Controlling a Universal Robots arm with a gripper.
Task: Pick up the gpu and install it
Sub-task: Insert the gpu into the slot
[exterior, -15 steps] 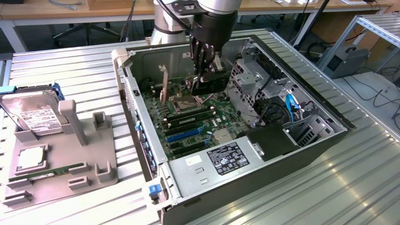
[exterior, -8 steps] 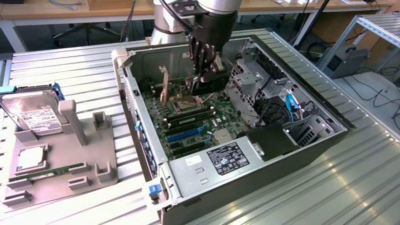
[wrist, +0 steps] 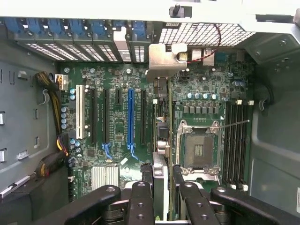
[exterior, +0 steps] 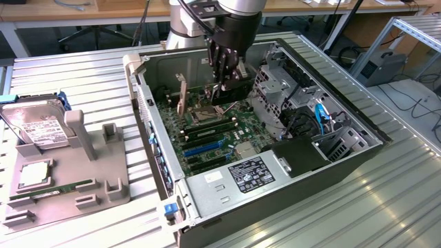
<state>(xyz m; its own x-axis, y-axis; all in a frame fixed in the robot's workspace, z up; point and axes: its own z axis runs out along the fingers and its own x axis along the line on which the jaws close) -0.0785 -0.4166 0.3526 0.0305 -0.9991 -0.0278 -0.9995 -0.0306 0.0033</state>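
Observation:
The gpu is a thin dark card hanging above the motherboard inside the open computer case. My gripper reaches down from above and is shut on the card's upper edge. In the wrist view the gpu shows edge-on, running from between my fingers to its silvery end bracket near the case's rear slots. My gripper holds it over the board between the blue slot and the CPU socket, apart from the board.
A metal drive cage and blue cables stand to the exterior view's right of the card, and the power supply lies at the near end. Outside the case, a grey fixture carries a hard drive and a green memory stick.

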